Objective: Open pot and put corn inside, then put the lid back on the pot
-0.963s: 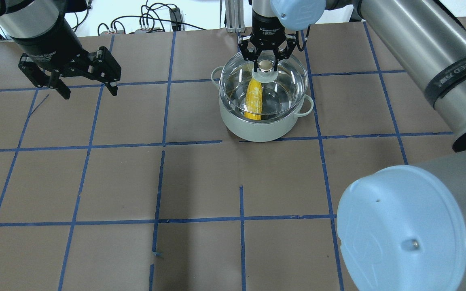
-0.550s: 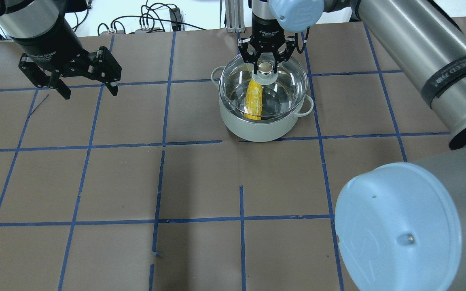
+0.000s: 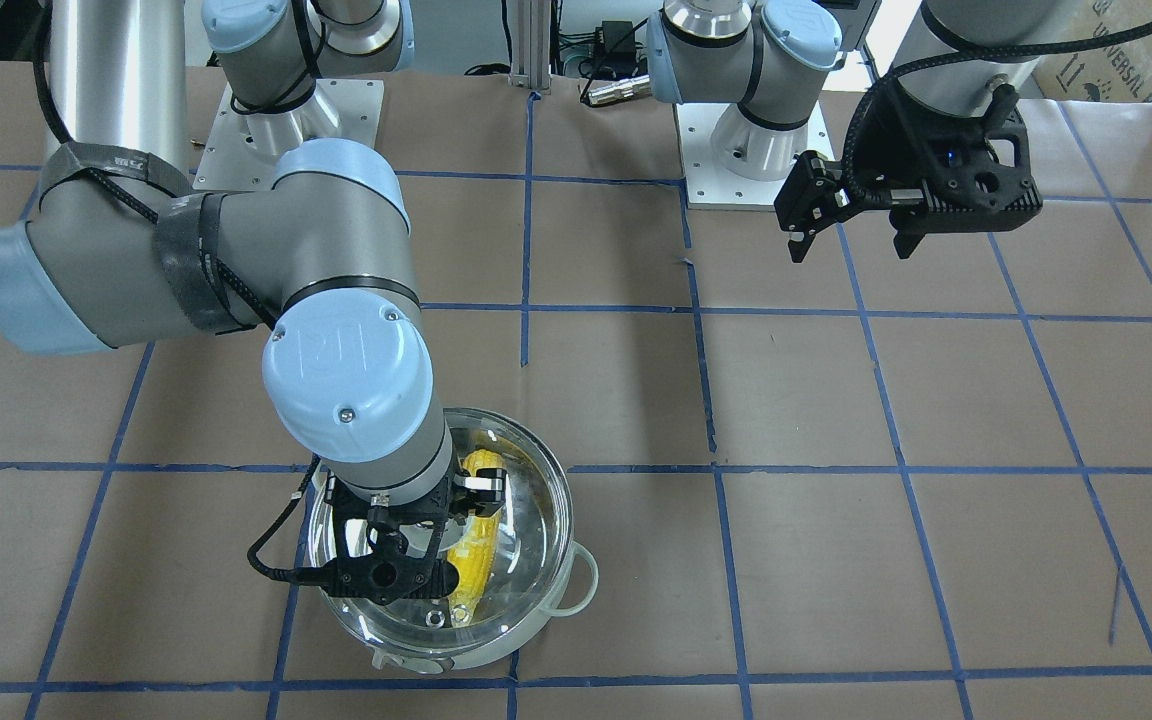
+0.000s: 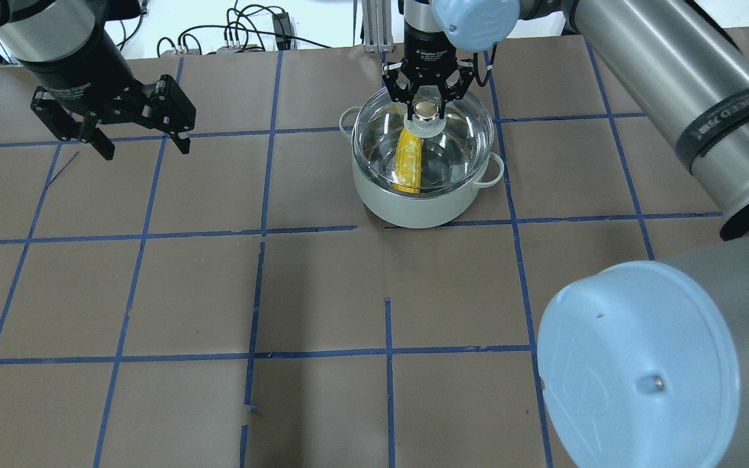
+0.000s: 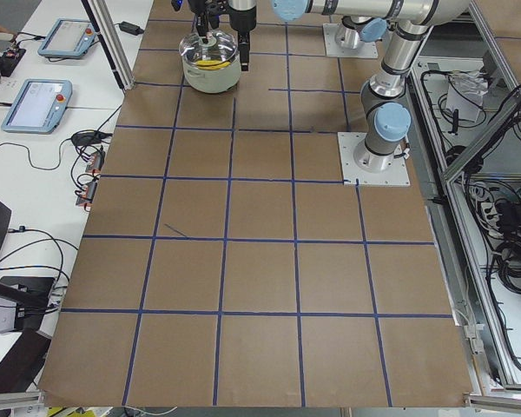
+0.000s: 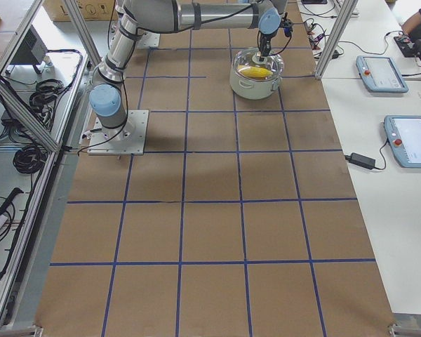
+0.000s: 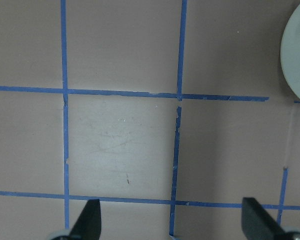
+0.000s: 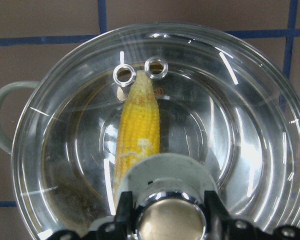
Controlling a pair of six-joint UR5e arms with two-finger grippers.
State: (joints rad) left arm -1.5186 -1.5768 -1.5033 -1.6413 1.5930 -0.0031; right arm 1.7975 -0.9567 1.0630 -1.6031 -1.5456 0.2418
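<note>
**Lid just above the pot, right tool at the knob**

The corn lies inside the pot, its pointed end close under the 2 metal-ringed holes of the glass lid. The lid hovers just over the pot mouth. Through the glare on the glass I cannot tell whether its rim lines up all the way round. The right tool comes straight down over the lid's knob, and in the right wrist view its fingers press against either side of the knob, so it appears to be pinching it. The left tool hangs well apart from the pot over bare surface, its fingers spread wide and holding nothing.

By my reading, only lowering the lid onto the pot, letting go and lifting clear remain. The main risk is the arm rising before the fingers part, which would drag the lid off again or rock the pot. If the lid sits slightly off-centre, releasing it could let it slip and clatter against the rim. If the corn leans high against the wall, it could prop the glass up on 1 side. A sideways retreat could also nudge the knob.

The surface is covered in brown paper and marked into squares by blue tape. Cables trail past its far edge. In the side views, 2 screened handsets lie on a white bench beside it, and metal framing stands around the cell.
</note>
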